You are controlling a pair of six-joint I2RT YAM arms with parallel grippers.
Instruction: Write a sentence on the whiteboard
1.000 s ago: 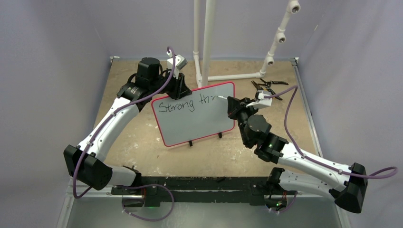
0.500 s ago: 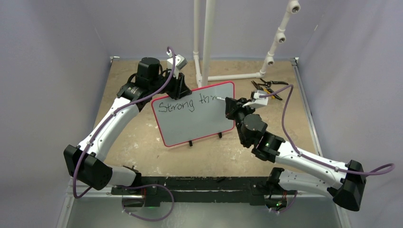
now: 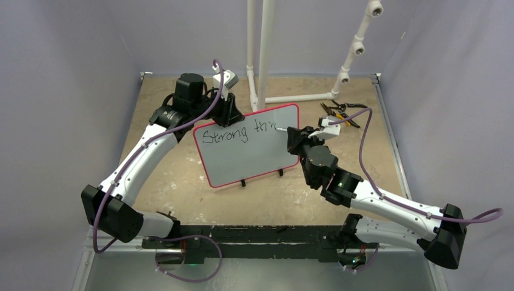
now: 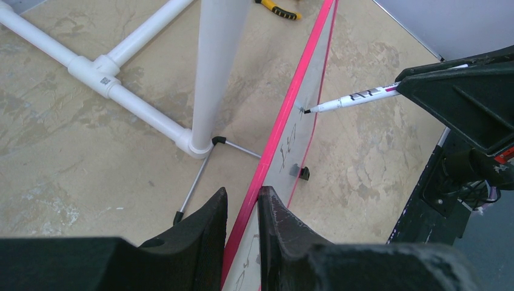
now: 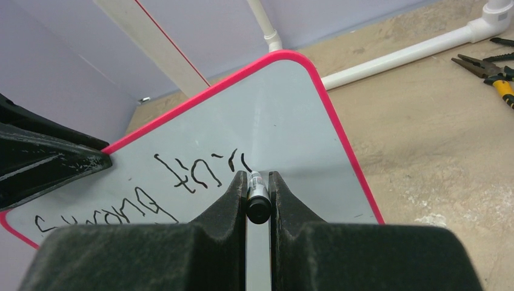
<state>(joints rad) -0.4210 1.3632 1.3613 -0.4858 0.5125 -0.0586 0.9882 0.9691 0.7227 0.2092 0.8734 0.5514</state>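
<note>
One sandy table [image 3: 182, 188] carries the whiteboard [image 3: 254, 154], standing tilted back on its feet near the middle, between the two arms. The left fingers [image 4: 200, 236] are clamped on its red top edge a little left of the middle. The right fingers [image 5: 233, 206] are clamped on a marker [image 5: 257, 197], its tip touching the board where the sentence [image 3: 239, 132] reads "Strong thr".

The whiteboard [image 3: 248, 154] looks smooth and glossy, the table [image 3: 182, 182] rough and matt, the pipes [image 3: 265, 48] smooth white plastic.
</note>
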